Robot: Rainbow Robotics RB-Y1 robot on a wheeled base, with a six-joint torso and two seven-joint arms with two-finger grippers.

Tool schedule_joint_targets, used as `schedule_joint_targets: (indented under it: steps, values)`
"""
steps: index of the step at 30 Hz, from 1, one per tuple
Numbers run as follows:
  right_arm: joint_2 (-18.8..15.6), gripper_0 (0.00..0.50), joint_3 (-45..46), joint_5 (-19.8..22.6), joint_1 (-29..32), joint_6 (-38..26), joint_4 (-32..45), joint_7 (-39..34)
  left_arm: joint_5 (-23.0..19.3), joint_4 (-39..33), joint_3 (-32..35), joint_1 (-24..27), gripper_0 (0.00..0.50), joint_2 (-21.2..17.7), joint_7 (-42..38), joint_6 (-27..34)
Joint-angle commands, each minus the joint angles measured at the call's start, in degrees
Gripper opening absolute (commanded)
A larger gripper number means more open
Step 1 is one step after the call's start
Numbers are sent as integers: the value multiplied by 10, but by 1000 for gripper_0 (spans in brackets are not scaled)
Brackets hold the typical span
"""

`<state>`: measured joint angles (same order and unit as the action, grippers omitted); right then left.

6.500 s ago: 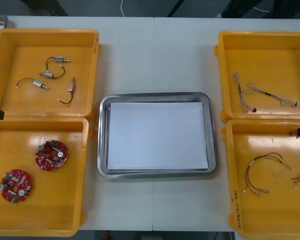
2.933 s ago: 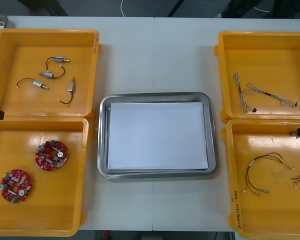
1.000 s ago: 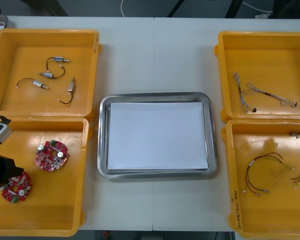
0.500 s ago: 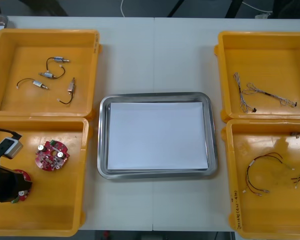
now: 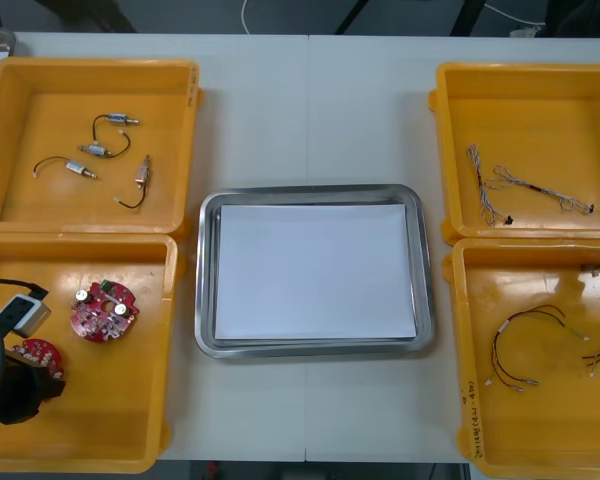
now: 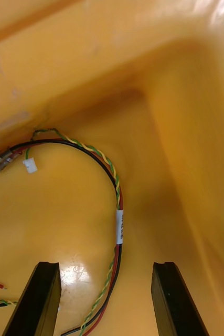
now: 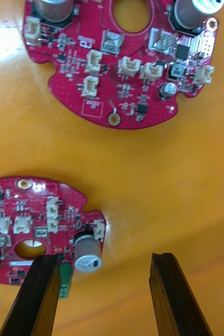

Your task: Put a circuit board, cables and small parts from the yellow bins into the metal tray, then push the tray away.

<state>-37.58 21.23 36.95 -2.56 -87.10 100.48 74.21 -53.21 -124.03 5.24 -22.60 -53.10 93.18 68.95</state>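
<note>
"So what's different? The metal tray (image 5: 310,190) is still bare white inside, between the 4 yellow bins (image 5: 90,65)."

"Both arms have left the table's edges. The left gripper (image 7: 104,258) has come down into the near left bin (image 5: 168,400), fingers apart, 1 finger right at the edge of a circuit board (image 7: 38,220). The second board (image 7: 122,68) lies beyond."

"And the right?"

"The right gripper (image 6: 105,265) is open too, low over a cable (image 6: 119,226) in the near right bin (image 5: 460,400). Nothing's gripped yet. I'd say 2 picks are starting."
</note>
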Motion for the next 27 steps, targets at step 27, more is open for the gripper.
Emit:
schedule_joint_targets:
  steps: [27]
  values:
    - [-15,500,-43,20,1,56,-56,-41,19,39,-51,-16,500,-37,82,-80]
